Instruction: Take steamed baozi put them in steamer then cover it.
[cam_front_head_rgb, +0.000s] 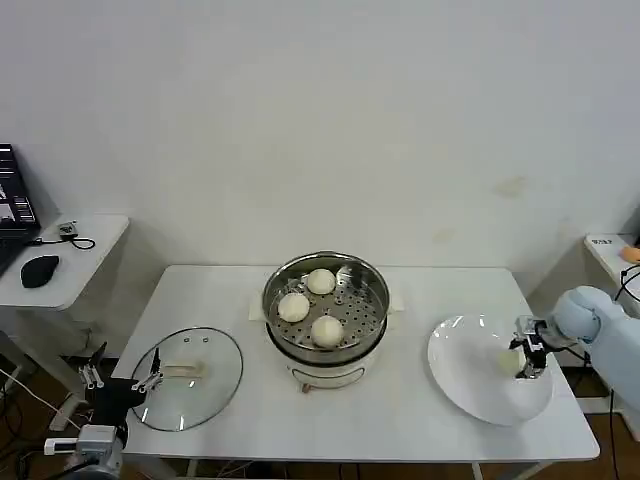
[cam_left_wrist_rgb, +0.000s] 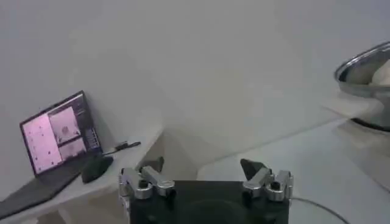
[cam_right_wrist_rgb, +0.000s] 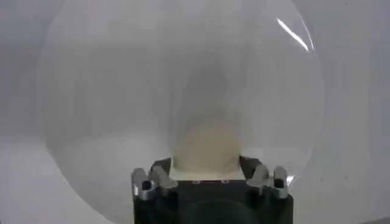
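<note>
My right pincer (cam_right_wrist_rgb: 206, 173) closing around a smooth creamy-white round bun (cam_right_wrist_rgb: 206, 146) on the glossy white round plate (cam_right_wrist_rgb: 91, 91), three buns in the shiny perforated steel steamer (cam_front_head_rgb: 325, 300), left pincer (cam_left_wrist_rgb: 204, 176) spread wide, idle beside the glass lid (cam_front_head_rgb: 187, 378).

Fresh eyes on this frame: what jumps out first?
The steamer at table centre, with three steamed baozi on its perforated tray. Right, the right gripper brackets the last bun on the white plate. The cover lies front left by the open left gripper.
</note>
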